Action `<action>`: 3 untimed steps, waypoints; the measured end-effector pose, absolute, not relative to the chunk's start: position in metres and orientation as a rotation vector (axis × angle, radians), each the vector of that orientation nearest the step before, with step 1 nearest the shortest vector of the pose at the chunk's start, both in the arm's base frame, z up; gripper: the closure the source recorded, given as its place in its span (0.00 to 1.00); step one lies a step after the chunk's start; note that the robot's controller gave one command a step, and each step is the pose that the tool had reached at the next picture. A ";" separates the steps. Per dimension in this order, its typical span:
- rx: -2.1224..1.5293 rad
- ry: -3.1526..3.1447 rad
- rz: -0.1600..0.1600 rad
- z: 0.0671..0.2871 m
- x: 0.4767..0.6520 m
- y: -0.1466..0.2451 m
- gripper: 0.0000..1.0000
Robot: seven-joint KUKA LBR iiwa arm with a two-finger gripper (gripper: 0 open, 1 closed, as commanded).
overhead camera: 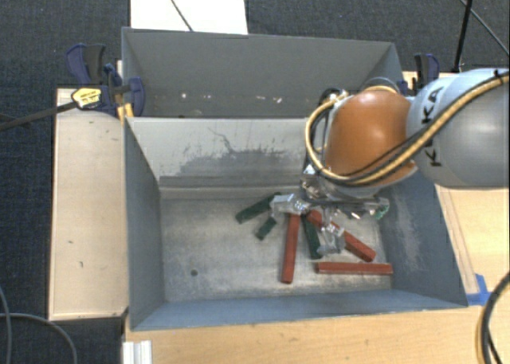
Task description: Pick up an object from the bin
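The jaws sit under the orange wrist cover, low over the far end of a long red-brown stick; I cannot tell whether they are open or closed. That stick lies flat on the bin floor, its long axis running near-to-far and its far end leaning slightly right. Just right of it, a dark green stick and other red-brown sticks crowd in. A grip there could catch two at once, or pinch one end so the stick swings loose.
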State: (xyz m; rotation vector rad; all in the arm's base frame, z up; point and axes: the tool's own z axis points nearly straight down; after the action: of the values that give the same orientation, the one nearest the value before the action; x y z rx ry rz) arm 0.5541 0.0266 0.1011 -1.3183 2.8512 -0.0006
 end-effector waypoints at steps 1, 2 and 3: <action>-1.766 2.593 0.000 0.101 0.568 0.030 0.00; -2.138 2.298 0.000 0.071 0.577 0.034 0.00; -2.127 2.307 0.002 0.072 0.578 0.035 0.00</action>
State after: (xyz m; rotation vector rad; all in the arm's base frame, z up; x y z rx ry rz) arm 0.5776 0.0352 0.0718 -2.1271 2.3068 0.0016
